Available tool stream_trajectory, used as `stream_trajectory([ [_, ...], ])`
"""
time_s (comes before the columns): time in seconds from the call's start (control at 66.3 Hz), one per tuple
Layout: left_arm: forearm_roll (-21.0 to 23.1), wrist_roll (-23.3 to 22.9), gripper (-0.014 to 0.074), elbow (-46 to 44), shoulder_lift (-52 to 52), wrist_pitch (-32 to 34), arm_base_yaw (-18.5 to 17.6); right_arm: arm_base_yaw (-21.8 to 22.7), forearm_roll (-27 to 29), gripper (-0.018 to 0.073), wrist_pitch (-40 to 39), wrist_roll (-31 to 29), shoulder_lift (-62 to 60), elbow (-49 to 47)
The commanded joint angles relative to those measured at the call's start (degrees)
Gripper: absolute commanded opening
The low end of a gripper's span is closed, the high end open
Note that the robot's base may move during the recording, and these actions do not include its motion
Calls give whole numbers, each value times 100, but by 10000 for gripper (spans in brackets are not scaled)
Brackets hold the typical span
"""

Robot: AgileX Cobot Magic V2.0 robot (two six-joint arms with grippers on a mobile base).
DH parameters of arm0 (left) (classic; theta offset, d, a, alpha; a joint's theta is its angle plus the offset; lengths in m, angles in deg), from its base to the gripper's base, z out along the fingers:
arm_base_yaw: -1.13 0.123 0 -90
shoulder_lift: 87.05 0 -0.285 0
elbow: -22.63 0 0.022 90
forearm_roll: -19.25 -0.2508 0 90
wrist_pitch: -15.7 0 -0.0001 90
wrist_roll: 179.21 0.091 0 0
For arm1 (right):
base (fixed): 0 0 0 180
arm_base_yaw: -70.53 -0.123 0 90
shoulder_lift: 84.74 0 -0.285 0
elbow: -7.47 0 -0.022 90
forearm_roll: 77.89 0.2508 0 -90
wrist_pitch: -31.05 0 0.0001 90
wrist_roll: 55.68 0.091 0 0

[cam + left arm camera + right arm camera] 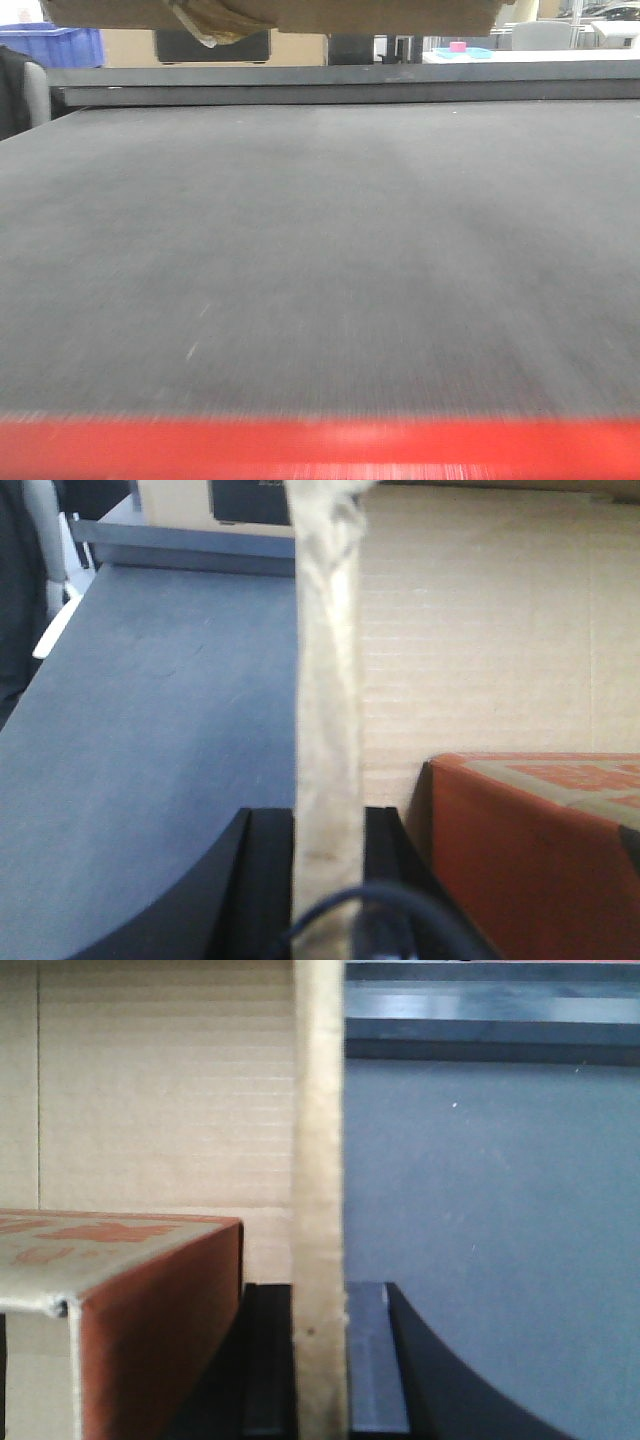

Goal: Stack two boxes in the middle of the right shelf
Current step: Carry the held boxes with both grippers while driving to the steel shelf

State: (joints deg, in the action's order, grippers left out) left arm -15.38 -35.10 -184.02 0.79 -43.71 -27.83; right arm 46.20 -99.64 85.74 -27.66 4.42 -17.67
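Observation:
A brown cardboard box (300,12) with peeling yellowish tape (200,28) hangs above the dark grey tabletop (320,250), cut off by the top edge of the front view. My left gripper (328,815) is shut on the box's taped left wall; the box's inner face (470,630) fills the right of that view. My right gripper (318,1290) is shut on the box's right wall, with its inner face (160,1090) to the left. An orange-red printed box (530,850) lies inside it and also shows in the right wrist view (150,1330). The steel shelf is out of view; a second brown box stands behind the table's far edge.
A grey raised ledge (340,85) runs along the table's far edge. Blue plastic bins (55,45) stand at the back left. A red strip (320,450) crosses the bottom of the front view. A dark chair (15,90) is at the far left.

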Motion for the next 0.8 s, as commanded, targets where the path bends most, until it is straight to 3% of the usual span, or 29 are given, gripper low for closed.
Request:
stream_trajectory([
  [0.0,-341,-39,-111,-88,-100,87,13,30,-366,-162,-160,2,-93,-84],
  [0.784,-341,-39,-111,-88,-100,87,13,30,-366,-162,-160,2,-93,-84],
])
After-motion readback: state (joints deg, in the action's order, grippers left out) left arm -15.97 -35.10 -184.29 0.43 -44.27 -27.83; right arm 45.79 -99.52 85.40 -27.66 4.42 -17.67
